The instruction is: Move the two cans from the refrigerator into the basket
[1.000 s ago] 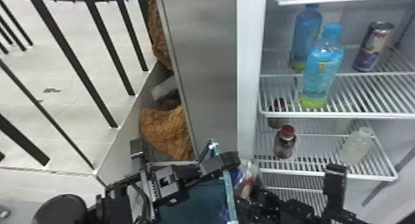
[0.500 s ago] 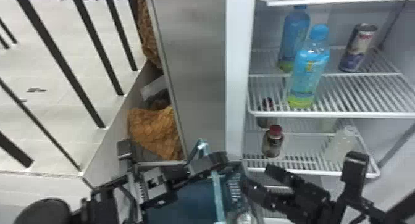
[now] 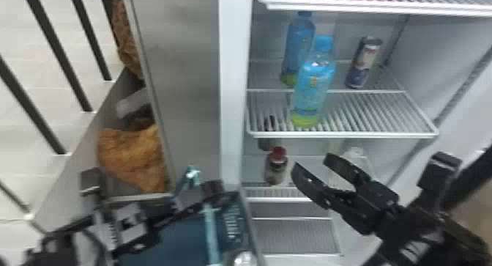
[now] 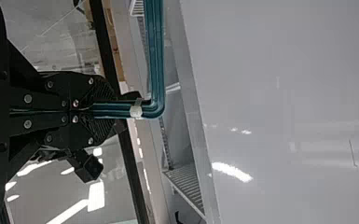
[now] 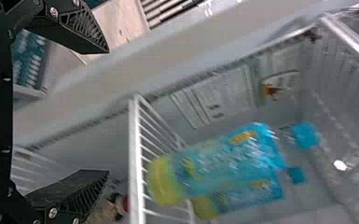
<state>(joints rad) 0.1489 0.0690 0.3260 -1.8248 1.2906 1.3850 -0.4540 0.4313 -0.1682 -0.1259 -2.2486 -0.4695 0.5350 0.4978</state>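
And there's the can (image 3: 365,62), white over dark blue, upright at the back of the shelf (image 3: 369,135), bottles (image 3: 313,85) left, open wire towards the front edge. Right gripper (image 3: 311,162) spread wide beneath that edge; left gripper (image 3: 210,192) pinching the basket's handle (image 3: 211,228).

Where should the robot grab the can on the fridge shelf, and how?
Probably around the middle of the can, coming level from the front, one finger each side. It stands upright, a slim, straight tube. The front blue bottle is nearer and to its left, so approach slightly from the right.
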